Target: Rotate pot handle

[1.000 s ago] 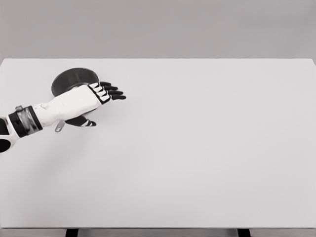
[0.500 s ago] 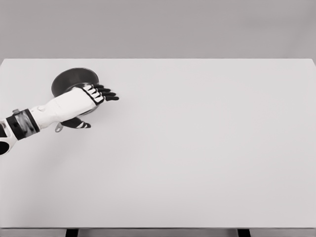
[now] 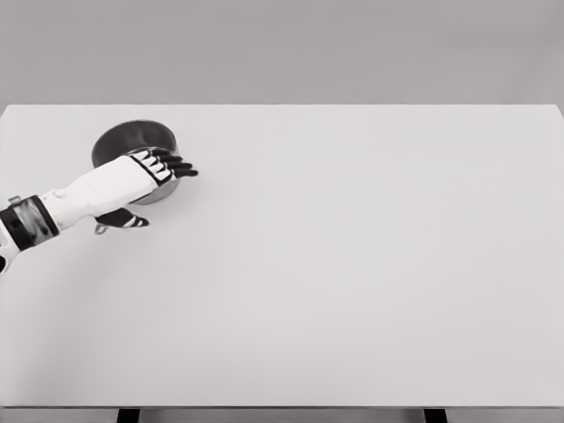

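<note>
**Left hand stretched across the near side of the pot**

Head view: A wide, pale tabletop point(image 3: 352, 264) fills most of the picture, with a plain grey wall behind it. Two dark legs show below its front edge. Near the far left corner stands a dark metal pot point(image 3: 128, 139), round, with its open top facing up and its inside in shadow. It is well apart from the tabletop's middle and right side.

The left arm comes in from the left edge, with a dark band near that edge and a white forearm rising towards the pot. The left hand point(image 3: 132, 176) lies over the pot's near right side, covering part of the rim and wall. Its dark fingers point(image 3: 176, 166) reach out to the right, straight and close together, their tips just past the pot's right edge. The thumb point(image 3: 123, 218) hangs apart below the palm, pointing right, nearer the front of the tabletop. Between thumb and palm the hand is open; the fingers are not curled around anything that shows.

A small grey tip of the pot handle point(image 3: 100, 230) pokes out just under the wrist, to the left of the thumb. The rest of the handle is hidden behind the hand and forearm, so whether the palm or thumb touches it cannot be told.
</note>
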`<state>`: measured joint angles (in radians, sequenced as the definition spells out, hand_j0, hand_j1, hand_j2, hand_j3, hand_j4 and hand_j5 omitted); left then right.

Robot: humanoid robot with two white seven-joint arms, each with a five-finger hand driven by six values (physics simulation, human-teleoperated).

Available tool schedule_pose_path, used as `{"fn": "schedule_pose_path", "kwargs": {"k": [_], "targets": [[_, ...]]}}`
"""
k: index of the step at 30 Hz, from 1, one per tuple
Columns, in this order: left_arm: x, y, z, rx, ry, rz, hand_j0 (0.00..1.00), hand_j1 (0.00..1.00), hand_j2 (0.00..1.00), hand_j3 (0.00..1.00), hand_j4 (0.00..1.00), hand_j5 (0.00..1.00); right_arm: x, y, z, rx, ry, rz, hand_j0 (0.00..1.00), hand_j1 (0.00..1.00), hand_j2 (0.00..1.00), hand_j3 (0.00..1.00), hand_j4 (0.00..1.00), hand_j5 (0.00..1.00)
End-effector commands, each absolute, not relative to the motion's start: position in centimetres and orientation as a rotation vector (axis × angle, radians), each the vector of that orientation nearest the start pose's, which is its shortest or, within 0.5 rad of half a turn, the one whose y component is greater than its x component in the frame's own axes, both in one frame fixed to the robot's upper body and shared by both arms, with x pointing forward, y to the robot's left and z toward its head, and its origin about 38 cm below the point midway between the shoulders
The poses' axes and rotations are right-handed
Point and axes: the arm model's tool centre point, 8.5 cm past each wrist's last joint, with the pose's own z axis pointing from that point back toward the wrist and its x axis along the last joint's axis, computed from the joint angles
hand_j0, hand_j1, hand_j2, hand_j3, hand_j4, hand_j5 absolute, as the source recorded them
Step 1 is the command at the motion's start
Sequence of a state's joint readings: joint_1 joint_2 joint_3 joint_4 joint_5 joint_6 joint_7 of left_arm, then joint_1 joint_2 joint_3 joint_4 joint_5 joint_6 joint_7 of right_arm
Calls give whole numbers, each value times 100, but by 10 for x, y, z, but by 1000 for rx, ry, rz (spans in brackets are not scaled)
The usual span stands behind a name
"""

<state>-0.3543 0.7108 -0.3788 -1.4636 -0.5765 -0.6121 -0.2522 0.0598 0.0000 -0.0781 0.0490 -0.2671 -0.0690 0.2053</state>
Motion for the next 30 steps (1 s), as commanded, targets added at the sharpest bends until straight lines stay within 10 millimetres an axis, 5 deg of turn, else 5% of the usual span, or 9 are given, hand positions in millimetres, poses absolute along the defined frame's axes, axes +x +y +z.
{"fn": "schedule_pose_path", "kwargs": {"k": [1,30], "targets": [[409,310,167,536,-1614,-1854,100,100,100,100,100,100,-44,-256,-259,90,-11,-346,100,100,100,100,100,100],[412,321,178,624,-1581,-1882,100,100,100,100,100,100,-44,-256,-259,90,-11,-346,100,100,100,100,100,100]]}}
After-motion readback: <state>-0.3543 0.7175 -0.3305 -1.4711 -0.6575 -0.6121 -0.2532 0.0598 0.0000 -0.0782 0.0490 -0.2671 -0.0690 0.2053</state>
